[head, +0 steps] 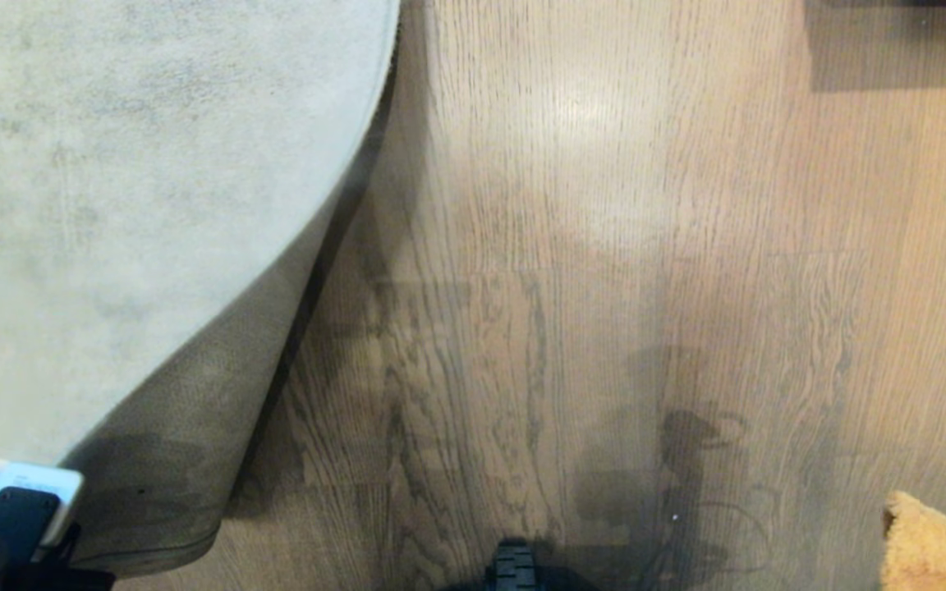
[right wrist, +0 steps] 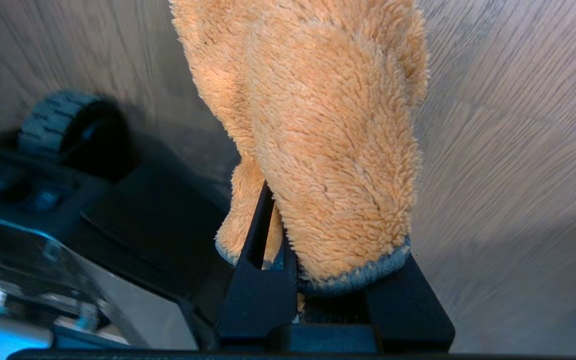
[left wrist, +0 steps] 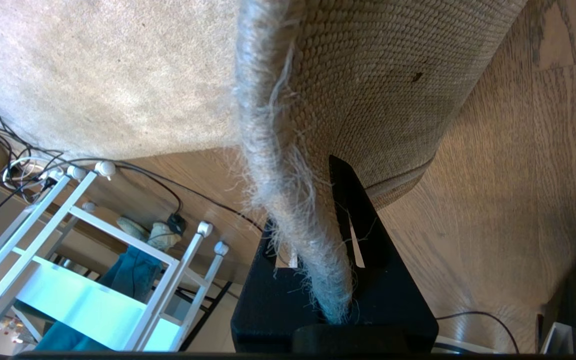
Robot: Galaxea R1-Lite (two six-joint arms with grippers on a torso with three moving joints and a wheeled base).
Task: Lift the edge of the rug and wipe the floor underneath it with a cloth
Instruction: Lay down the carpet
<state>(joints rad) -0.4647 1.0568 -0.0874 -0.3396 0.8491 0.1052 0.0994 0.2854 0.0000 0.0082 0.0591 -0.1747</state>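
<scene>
The pale grey rug is raised at its near corner, and its brownish woven backing curls over the floor. My left gripper is shut on the frayed rug edge and holds it off the planks. Its wrist shows at the bottom left of the head view. My right gripper is shut on the tan fluffy cloth, which has a grey-blue trim and hangs over bare floor. A corner of that cloth shows at the bottom right of the head view.
My base's wheel is at the bottom centre, also close beside the right gripper as a wheel. A white metal rack and black cables stand past the rug. Dark furniture sits far right.
</scene>
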